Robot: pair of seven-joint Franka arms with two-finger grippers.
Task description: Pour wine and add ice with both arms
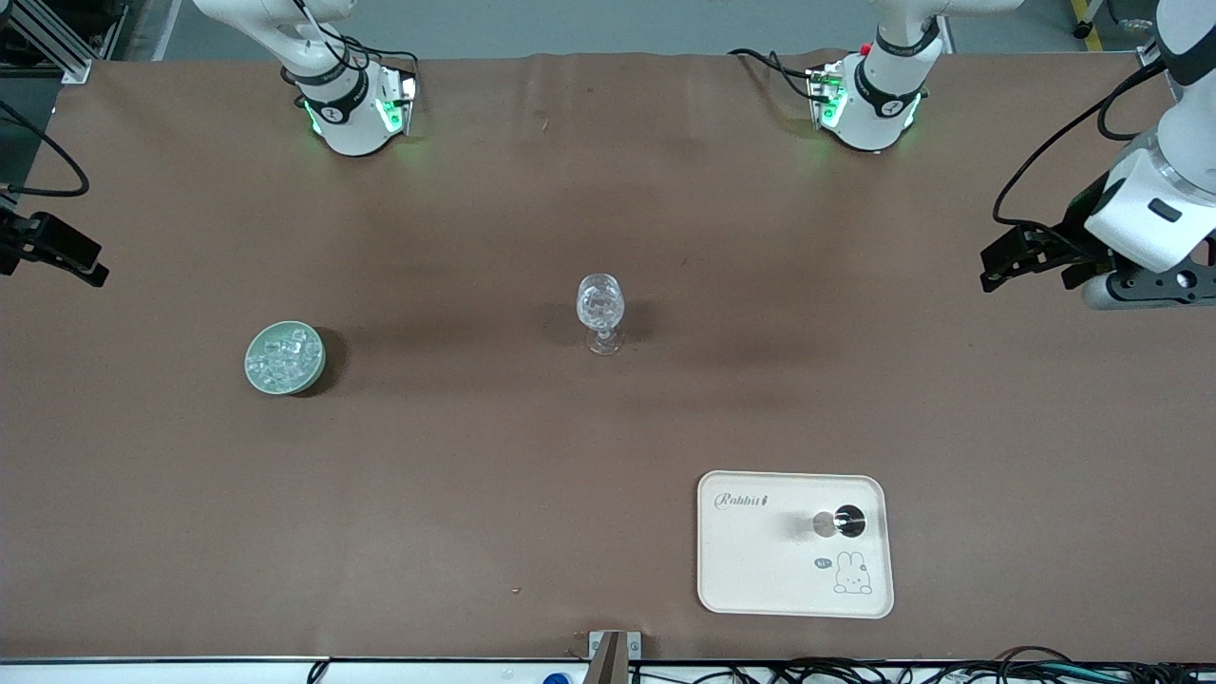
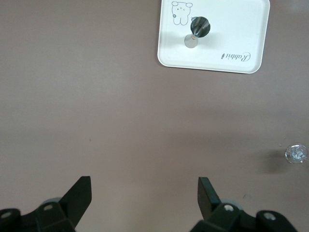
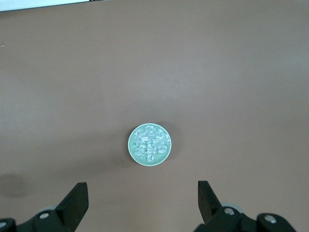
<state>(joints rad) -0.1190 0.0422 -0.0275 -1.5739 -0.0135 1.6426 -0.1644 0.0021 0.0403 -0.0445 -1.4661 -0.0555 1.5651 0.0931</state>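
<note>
Hanging in the air at the left arm's end of the table, the left gripper (image 1: 993,271) holds nothing; its two black fingers (image 2: 79,195) stand wide apart in the left wrist view, with only bare brown table (image 1: 494,494) between them. At the other end the right gripper (image 1: 81,266) is also up over the table edge, its fingers (image 3: 77,200) likewise spread and empty, as the right wrist view shows. Both arms wait well apart from everything on the cloth. Under the right gripper's camera sits a pale green bowl (image 3: 149,144), round and shallow, and the ice (image 3: 151,143) lies heaped inside it as small clear cubes; in the front view the same bowl (image 1: 258,375) stands toward the right arm's end of the table with the ice (image 1: 283,351) filling it nearly to the rim. Near the middle of the table a clear stemmed wine glass (image 1: 600,313) stands upright, a little farther from the front camera than the bowl; whether anything is in it cannot be told. Nearer to the front camera, and toward the left arm's end, lies a cream tray (image 1: 760,560) printed with a rabbit drawing and the word Rabbit. On that tray stands a small dark object with a shiny top (image 1: 847,520), seen from above, which I cannot identify.
</note>
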